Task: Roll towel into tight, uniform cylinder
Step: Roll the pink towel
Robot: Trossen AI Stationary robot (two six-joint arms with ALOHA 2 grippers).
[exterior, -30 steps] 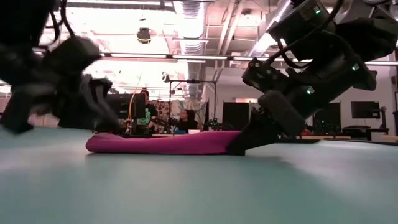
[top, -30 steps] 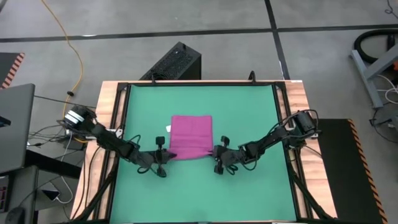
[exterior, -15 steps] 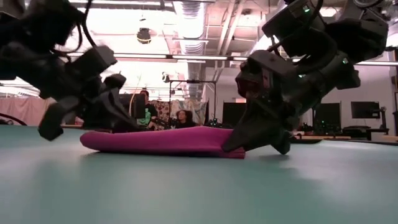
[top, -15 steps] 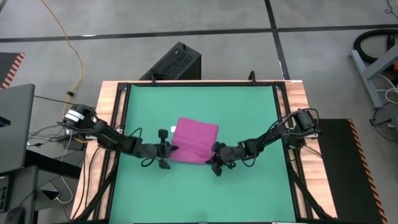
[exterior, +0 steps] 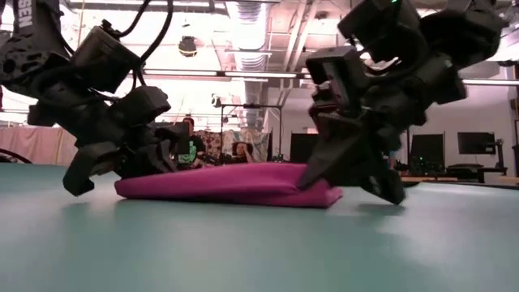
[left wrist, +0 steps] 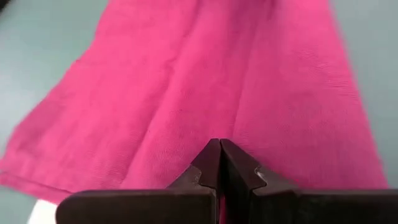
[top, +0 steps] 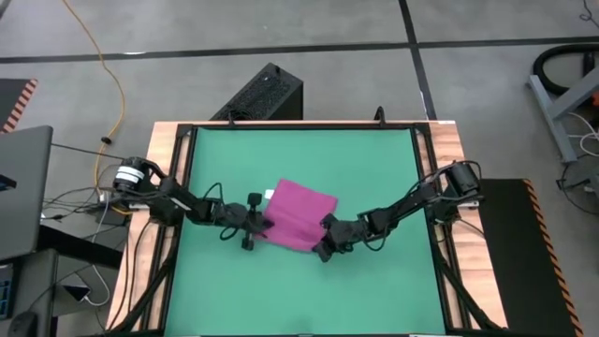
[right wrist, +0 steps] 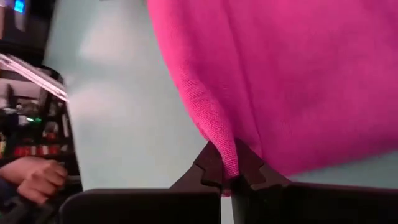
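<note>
The magenta towel (top: 301,215) lies folded flat on the green mat (top: 374,159), turned askew to the mat's edges. Its small white tag (top: 269,195) shows at the far left corner. My left gripper (top: 260,227) is shut at the towel's left edge, with its tips over the cloth (left wrist: 219,148). My right gripper (top: 321,245) is at the towel's near right corner, shut on the cloth (right wrist: 227,163). In the low view the towel (exterior: 219,182) rests on the mat between the two grippers. My left gripper lays its shut fingertips (left wrist: 211,155) on the towel's top face (left wrist: 217,124) near its left edge, slanting down from the table's left. A sliver of magenta cloth shows between the fingers. My right gripper pinches a folded edge of the towel (right wrist: 217,134) between its two fingers at the near right corner. It slants down from the table's right, rolled onto its side. How many layers it holds cannot be told. The corner is raised a little (exterior: 312,172); the rest lies on the mat.
Bare green mat surrounds the towel on all sides inside the wooden table frame (top: 449,140). A black box (top: 262,94) stands on the floor beyond the far edge. People (exterior: 190,146) sit in the room behind, and a person's hand (right wrist: 34,177) shows off the table.
My left gripper has moved slightly toward the far edge, still at the towel's left edge. My right gripper has rolled about its own axis and risen a little while keeping its hold. The towel has turned on the mat from square to askew.
</note>
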